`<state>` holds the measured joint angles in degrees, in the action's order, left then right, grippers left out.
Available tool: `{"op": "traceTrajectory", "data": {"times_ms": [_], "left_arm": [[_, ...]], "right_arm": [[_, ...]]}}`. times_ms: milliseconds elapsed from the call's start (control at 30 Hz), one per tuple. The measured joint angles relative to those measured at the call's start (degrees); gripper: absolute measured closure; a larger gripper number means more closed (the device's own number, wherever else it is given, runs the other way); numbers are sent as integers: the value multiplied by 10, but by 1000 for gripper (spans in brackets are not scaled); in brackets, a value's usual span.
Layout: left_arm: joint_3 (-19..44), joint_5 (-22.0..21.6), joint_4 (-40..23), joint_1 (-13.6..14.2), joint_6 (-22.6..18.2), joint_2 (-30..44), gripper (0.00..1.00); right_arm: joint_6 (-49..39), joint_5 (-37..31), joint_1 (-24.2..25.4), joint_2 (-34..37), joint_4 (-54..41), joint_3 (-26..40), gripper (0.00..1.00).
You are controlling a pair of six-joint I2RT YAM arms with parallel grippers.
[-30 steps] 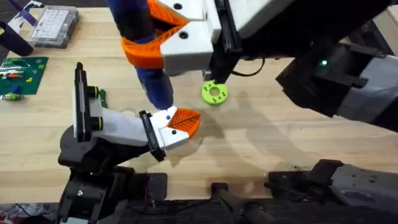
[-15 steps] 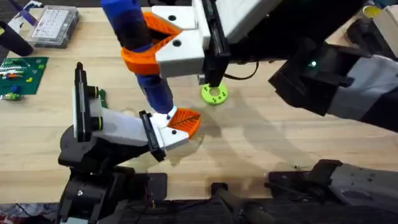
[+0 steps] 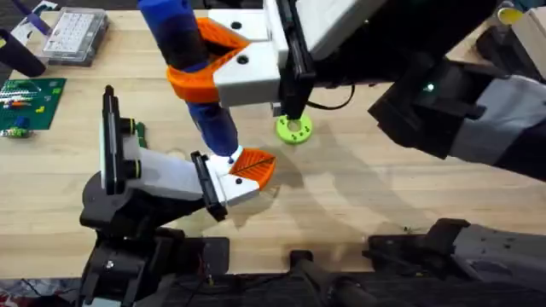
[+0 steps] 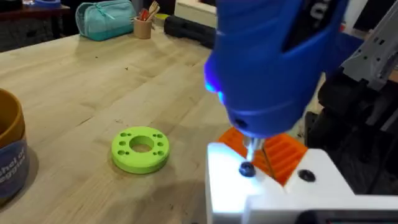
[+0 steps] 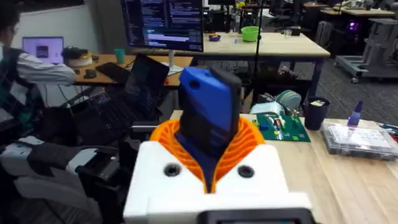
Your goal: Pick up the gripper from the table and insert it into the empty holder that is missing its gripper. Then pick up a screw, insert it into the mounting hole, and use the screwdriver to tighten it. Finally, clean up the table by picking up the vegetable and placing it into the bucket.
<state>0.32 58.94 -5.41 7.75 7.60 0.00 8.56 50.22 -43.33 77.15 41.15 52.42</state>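
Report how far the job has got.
Done: a white gripper part looks seated. In hand: the right gripper holds the screwdriver, bit on a screw in that part. Left: finish tightening; the bucket waits for the vegetable.

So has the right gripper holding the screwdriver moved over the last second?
Yes. In the overhead view the right gripper with the screwdriver shifted left and slightly down-frame relative to the green disc, which stayed put.
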Motion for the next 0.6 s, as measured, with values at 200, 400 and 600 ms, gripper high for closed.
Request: {"op": "traceTrajectory", "data": {"times_ms": [200,400,600], "left_arm": [[0,0,0,0,0,0,995],[0,0,0,0,0,0,994],[0,0,0,0,2,0,994]], "right_arm": [[0,0,0,0,0,0,975],[0,0,0,1,0,0,975],[1,-4,0,15,0,0,975]]}}
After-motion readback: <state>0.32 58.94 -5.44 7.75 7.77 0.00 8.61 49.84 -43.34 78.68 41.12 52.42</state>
